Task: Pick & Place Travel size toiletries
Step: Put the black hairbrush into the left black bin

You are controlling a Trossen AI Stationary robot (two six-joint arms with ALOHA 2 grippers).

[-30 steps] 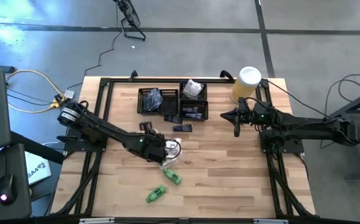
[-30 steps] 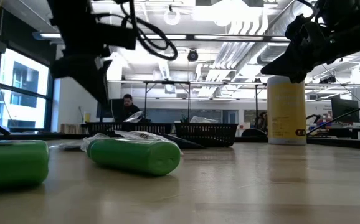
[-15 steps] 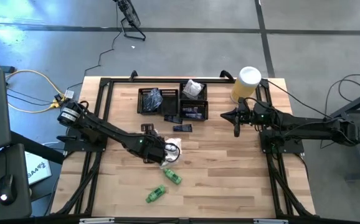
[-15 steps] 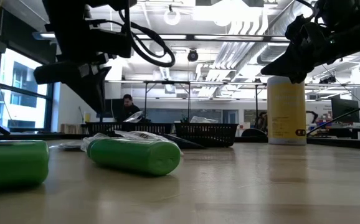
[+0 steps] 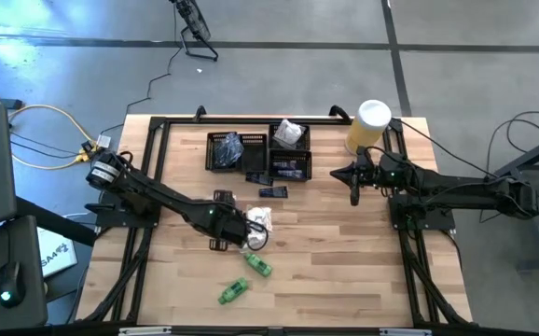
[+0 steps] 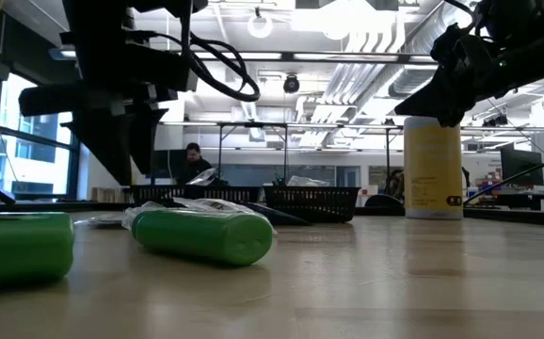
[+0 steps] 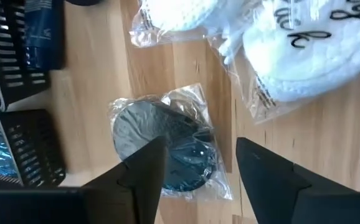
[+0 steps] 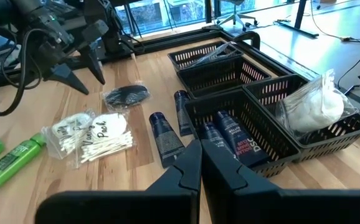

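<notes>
My left gripper [image 7: 200,142] stands open over a round dark piece in a clear packet [image 7: 167,146] that lies flat on the wood, one finger over each side of it. Two white sachets of pads and swabs [image 7: 304,43] lie just beyond. In the high view this gripper [image 5: 237,235] is at mid table, beside the white sachets [image 5: 259,218]. Two green tubes [image 5: 257,266] [image 5: 234,290] lie nearer the front edge. Navy tubes [image 8: 163,138] lie beside the black trays. My right gripper [image 5: 354,191] hangs shut at the right, over bare wood.
Four black mesh trays [image 5: 225,149] [image 5: 289,136] [image 5: 291,167] stand at the far side, holding a foil packet, a white sachet and navy tubes. A yellow cylinder with a white lid [image 5: 369,127] stands at the far right. Bare wood lies along the near and right sides.
My left gripper has opened: in the low view its dark outline spreads wider from frame to frame. In the high view it has shifted slightly toward the near edge, uncovering more of the white sachets. My right arm has kept still.
</notes>
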